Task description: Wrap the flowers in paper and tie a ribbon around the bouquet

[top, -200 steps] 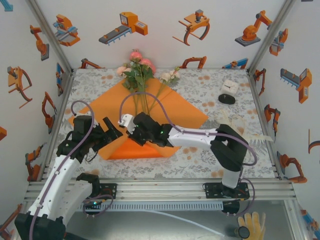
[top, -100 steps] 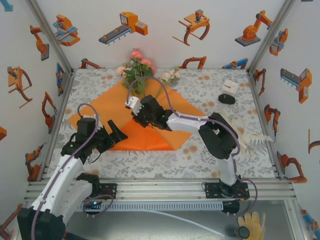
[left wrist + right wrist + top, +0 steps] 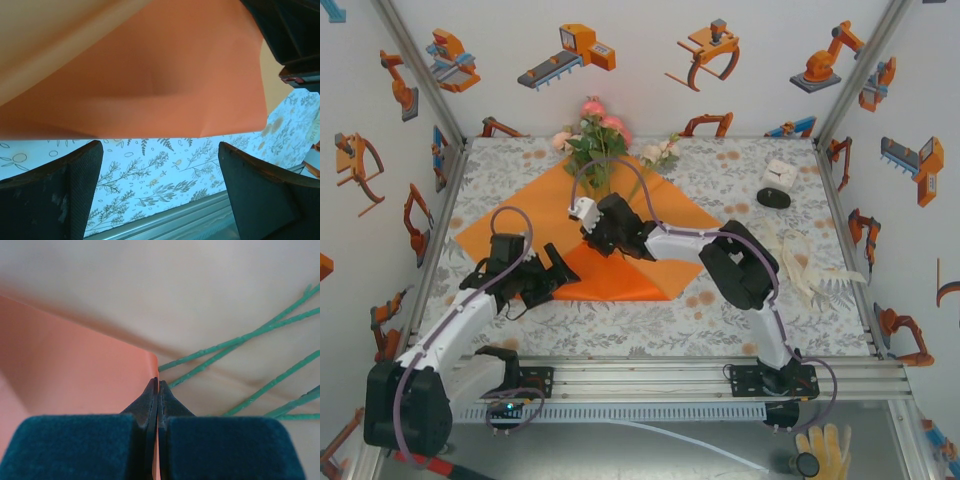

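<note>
Right wrist: right claw [image 3: 158, 384] tight on paper [image 3: 70, 355].

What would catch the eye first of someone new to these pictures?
The large orange paper lies mid-table on the floral cloth, with the flowers at its far corner. The right gripper is shut on a lifted edge of the paper, while the left gripper stands open by its near edge.

White walls [image 3: 650, 100] w/ orange robot stickers [image 3: 570, 52] on 3 sides, alu frame posts [image 3: 420, 70] at corners, surface [image 3: 620, 342] under grey-orange floral cloth [image 3: 740, 165], rails [image 3: 650, 375] along near edge, even bright light.
</note>
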